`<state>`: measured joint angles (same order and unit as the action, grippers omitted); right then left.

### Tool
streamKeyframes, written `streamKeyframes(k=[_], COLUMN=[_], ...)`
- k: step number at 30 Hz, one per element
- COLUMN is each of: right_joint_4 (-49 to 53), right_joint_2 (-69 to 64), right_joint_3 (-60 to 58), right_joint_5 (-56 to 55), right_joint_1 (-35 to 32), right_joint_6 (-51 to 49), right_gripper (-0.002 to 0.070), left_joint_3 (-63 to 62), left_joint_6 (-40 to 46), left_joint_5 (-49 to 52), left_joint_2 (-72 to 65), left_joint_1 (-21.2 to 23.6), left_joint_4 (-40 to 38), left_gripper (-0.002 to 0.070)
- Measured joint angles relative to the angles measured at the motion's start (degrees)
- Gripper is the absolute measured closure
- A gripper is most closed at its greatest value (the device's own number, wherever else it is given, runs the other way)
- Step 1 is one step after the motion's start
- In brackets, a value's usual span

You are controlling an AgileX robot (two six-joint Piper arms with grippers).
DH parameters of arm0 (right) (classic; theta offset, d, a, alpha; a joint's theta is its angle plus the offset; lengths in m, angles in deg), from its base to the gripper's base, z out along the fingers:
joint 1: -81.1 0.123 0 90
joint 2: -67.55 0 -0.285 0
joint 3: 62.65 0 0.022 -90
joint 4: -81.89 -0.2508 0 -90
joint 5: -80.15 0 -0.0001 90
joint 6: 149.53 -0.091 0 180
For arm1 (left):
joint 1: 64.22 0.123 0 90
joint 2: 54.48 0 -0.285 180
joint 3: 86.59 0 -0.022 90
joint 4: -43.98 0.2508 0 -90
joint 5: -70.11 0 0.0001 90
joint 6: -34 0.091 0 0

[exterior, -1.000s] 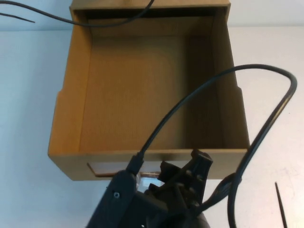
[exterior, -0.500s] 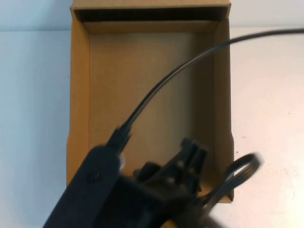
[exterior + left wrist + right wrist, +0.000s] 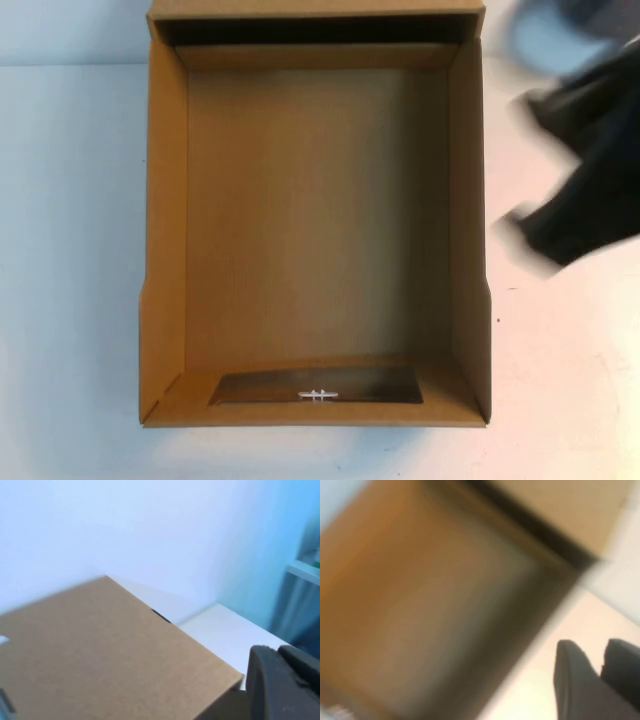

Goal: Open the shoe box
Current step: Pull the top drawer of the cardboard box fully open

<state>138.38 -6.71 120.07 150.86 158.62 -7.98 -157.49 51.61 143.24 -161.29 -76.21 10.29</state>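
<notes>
Shoe box (image 3: 315,220), one, lid open, right hand (image 3: 578,195) beside, left hand (image 3: 285,677) nearby

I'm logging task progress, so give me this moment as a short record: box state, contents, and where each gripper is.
shoe box: open, inside facing the high camera
contents: none visible
table: white, box rests on it
right gripper: clear of the box, over the table on the box's right side, nothing seen in it
left gripper: next to an outer cardboard face of the box, shown only in its wrist view
</notes>
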Motion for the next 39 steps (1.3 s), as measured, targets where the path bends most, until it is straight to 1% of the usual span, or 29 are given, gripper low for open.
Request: streamKeyframes(k=[3,6,10,12,14,21,26,29,33,35,39], right_joint_4=[-0.5,-1.0,-3.4,-5.0,-6.7,-11.9,-19.0,-22.5,-25.6,-26.6,-29.2], right_joint_2=[3.5,6.1,8.5,9.2,9.6,9.7,9.7,9.7,9.7,9.7,9.7], right_joint_3=[0.0,0.0,0.0,0.0,0.0,-2.3,-6.0,-8.3,-11.2,-13.1,-16.8], right_joint_5=[0.6,0.7,0.8,1.0,1.2,0.8,-4.2,-7.3,-11.0,-13.4,-17.4], right_joint_1=[-5.9,-11.3,-18.8,-22.3,-26.0,-37.3,-46.1,-50.0,-53.8,-55.2,-57.0], right_joint_6=[1.3,1.7,2.8,4.0,5.4,8.7,11.0,11.7,12.4,12.5,12.5], right_gripper=[0.0570,0.0598,0.0666,0.0678,0.0683,0.0689,0.0689,0.0689,0.0689,0.0689,0.0689], left_joint_3=[1.3,6.3,19.1,26.7,36.3,69.4,93.0,105.8,118.6,125.0,134.9], left_joint_6=[-0.1,0.7,1.2,1.4,1.7,2.5,4.2,4.4,4.5,4.5,4.4], left_joint_5=[0.0,0.1,0.1,-0.2,-3.0,-19.1,-32.3,-40.7,-48.7,-52.1,-55.6], left_joint_2=[4.6,10.8,21.2,26.2,31.9,53.5,70.2,79.6,91.7,97.0,99.7], left_joint_1=[0.0,0.0,0.0,0.0,0.0,0.0,0.0,0.0,0.0,0.0,0.0], left_joint_4=[4.1,8.9,15.1,16.9,17.8,18.3,18.3,18.1,17.0,14.8,10.6], left_gripper=[0.0679,0.0679,0.0679,0.0679,0.0679,0.0679,0.0679,0.0679,0.0679,0.0679,0.0679])
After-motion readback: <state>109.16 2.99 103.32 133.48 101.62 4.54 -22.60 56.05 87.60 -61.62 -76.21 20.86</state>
